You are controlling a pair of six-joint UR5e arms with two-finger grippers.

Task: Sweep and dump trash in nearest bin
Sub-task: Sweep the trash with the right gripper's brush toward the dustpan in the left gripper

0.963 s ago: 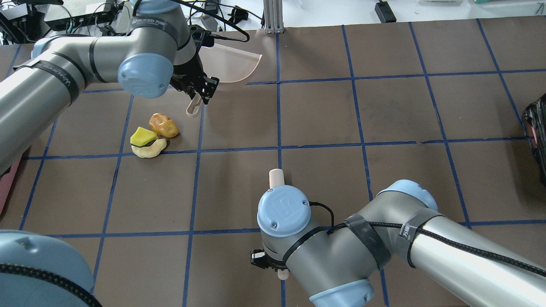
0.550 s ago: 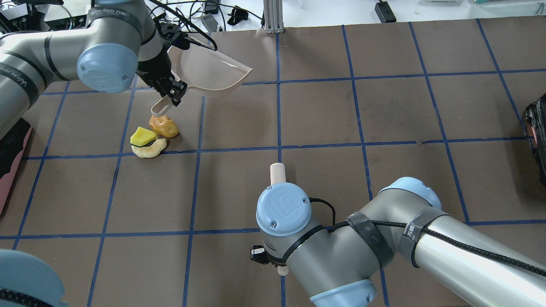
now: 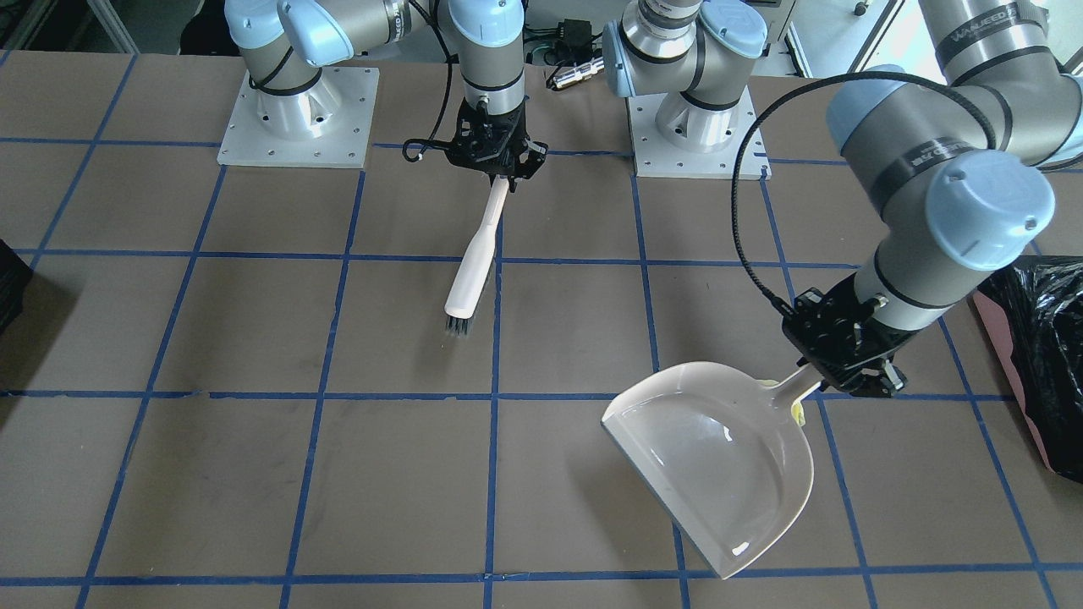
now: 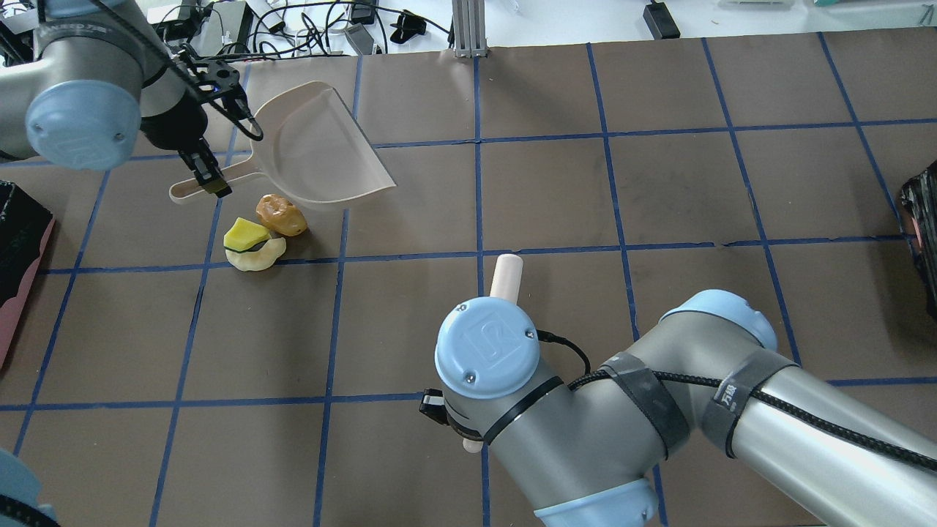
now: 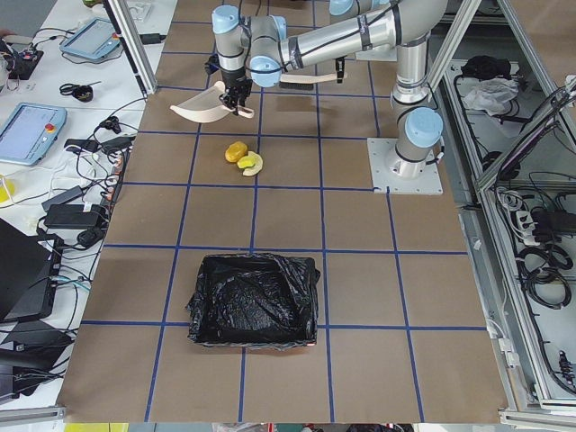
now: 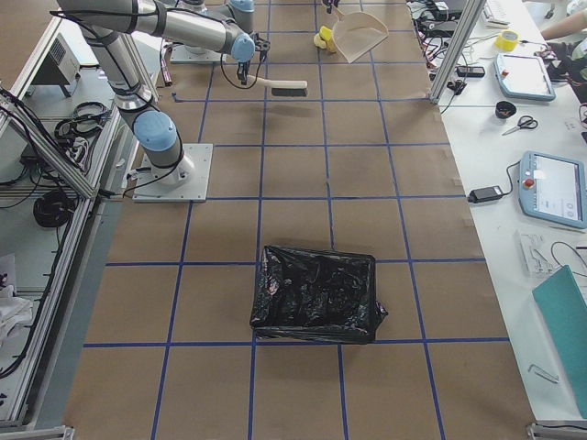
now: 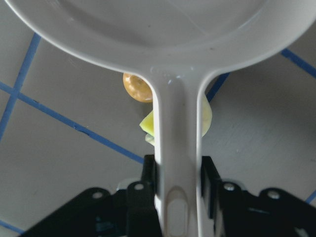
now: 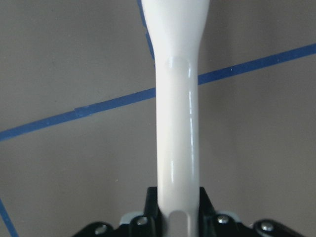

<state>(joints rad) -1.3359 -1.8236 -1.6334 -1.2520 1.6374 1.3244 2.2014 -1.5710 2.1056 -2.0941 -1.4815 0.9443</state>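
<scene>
The trash lies together on the table: an orange-brown lump (image 4: 280, 214), a yellow-green wedge (image 4: 245, 233) and a cream curved piece (image 4: 256, 257). My left gripper (image 4: 208, 179) is shut on the handle of the cream dustpan (image 4: 315, 146), held just beyond the trash with its mouth facing right. In the left wrist view the lump (image 7: 137, 89) and wedge (image 7: 148, 124) show under the handle. My right gripper (image 3: 499, 165) is shut on the white brush (image 3: 472, 266), bristles down near the table's middle. The black-lined pink bin (image 3: 1036, 338) stands at my left table end.
A second black-lined bin (image 6: 316, 293) stands at my right table end and shows at the overhead view's right edge (image 4: 924, 234). The brown table (image 4: 659, 183) carries a blue tape grid. Cables and devices lie beyond the far edge (image 4: 351, 22).
My left arm has swung left with the dustpan and turned it, so the handle now points left and the pan sits beside the lump. The brush has tilted and moved slightly forward.
</scene>
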